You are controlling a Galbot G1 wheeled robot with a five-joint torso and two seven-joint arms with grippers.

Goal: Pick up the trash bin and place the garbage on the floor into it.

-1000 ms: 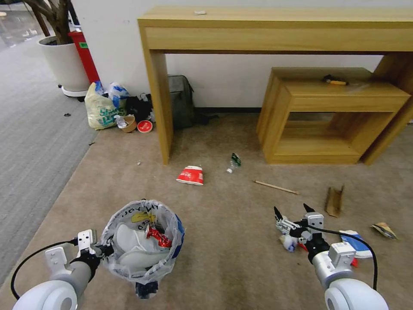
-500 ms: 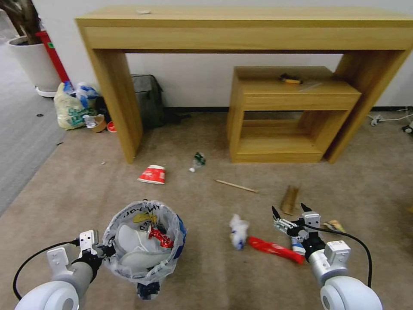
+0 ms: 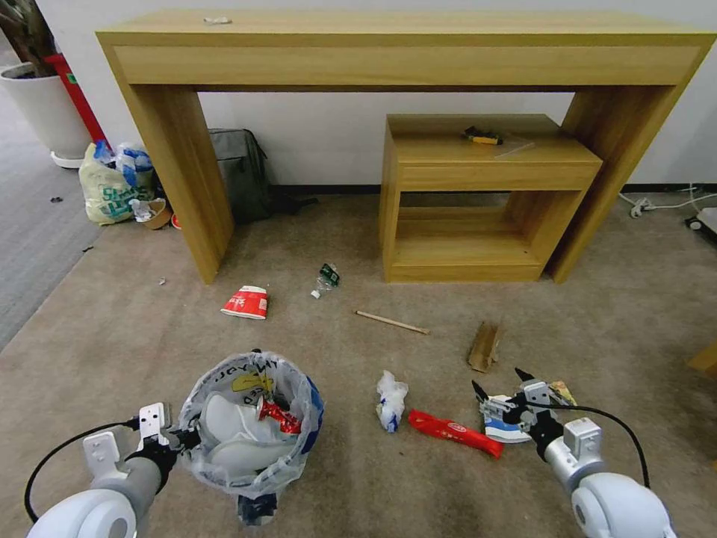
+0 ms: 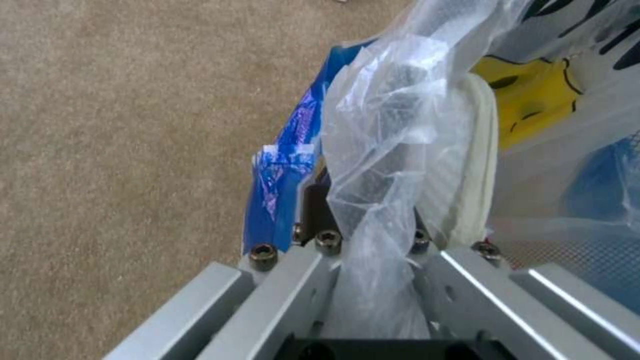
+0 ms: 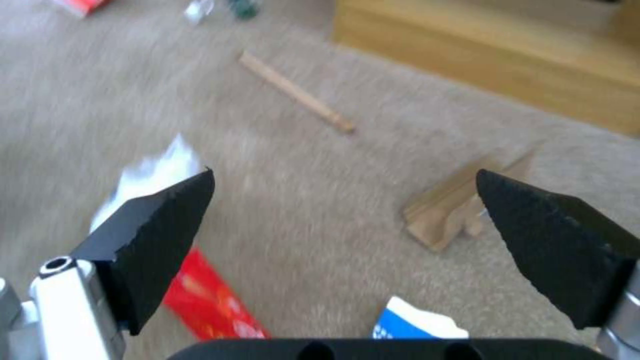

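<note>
My left gripper [image 3: 175,437] is shut on the rim of the trash bin [image 3: 250,426], whose crinkly liner [image 4: 393,150] is clamped between the jaws. White slippers [image 3: 231,433] and a crushed red can [image 3: 278,415] lie inside. My right gripper [image 3: 500,381] hangs open well above the floor [image 3: 358,478], over a blue-white cup [image 3: 502,430]. To its left lie a red wrapper [image 3: 454,433] and crumpled paper [image 3: 390,400]. Farther off are a cardboard scrap [image 3: 484,346], wooden stick [image 3: 391,322], small bottle [image 3: 324,278] and red-white cup [image 3: 245,302]. The open right gripper [image 5: 343,172] frames the wrapper [image 5: 207,300] and cup [image 5: 417,320].
A long wooden table [image 3: 403,45] spans the back wall, with a lower wooden shelf unit [image 3: 485,157] under it. A grey backpack [image 3: 239,172], a yellowish shopping bag [image 3: 112,187] and a white planter [image 3: 45,104] stand at the back left. Grey ribbed carpet [image 3: 30,246] borders the left side.
The whole view has swung to the right, so the furniture and litter slid left in the picture. The crumpled paper and red wrapper now lie left of the right gripper. The bin stays held.
</note>
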